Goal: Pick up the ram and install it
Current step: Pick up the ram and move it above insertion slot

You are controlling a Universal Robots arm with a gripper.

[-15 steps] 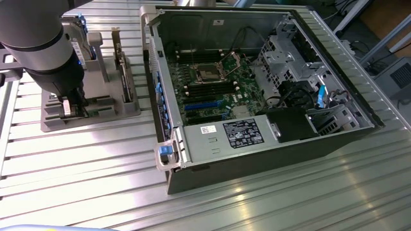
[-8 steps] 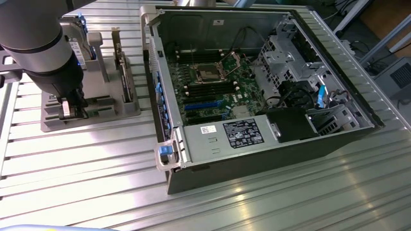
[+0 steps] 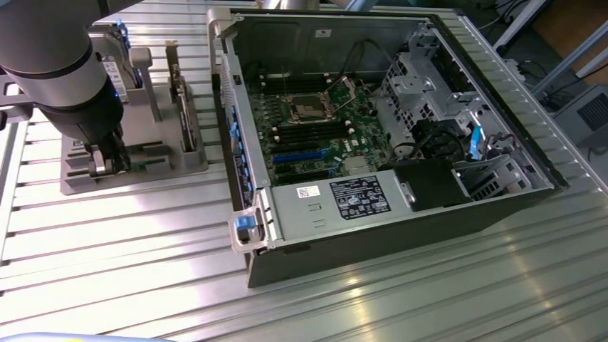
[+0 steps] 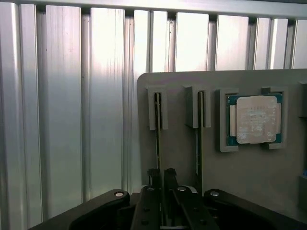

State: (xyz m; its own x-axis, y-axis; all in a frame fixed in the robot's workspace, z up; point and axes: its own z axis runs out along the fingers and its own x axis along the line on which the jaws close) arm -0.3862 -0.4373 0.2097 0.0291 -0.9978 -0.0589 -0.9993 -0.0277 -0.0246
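Observation:
The ram (image 4: pixel 157 124) stands on edge in a slot of the grey holder (image 4: pixel 249 182), seen as a thin dark line. My gripper (image 4: pixel 161 173) sits over its near end, with the two black fingers (image 4: pixel 152 178) drawn close together on either side of the stick. In the exterior view my gripper (image 3: pixel 107 162) is down at the front end of the holder (image 3: pixel 142 178), at that view's left, and the arm covers the ram there. The open computer case (image 3: pixel 380 128) lies to the exterior view's right, with its motherboard memory slots (image 3: pixel 306 132) exposed.
A second thin stick (image 4: pixel 197 134) stands in the neighbouring slot. A square silver processor (image 4: pixel 254 120) rests in a pocket beside it. An upright expansion card (image 3: pixel 178 92) stands in the holder. The ribbed metal table (image 3: pixel 114 242) stretches around the holder and case.

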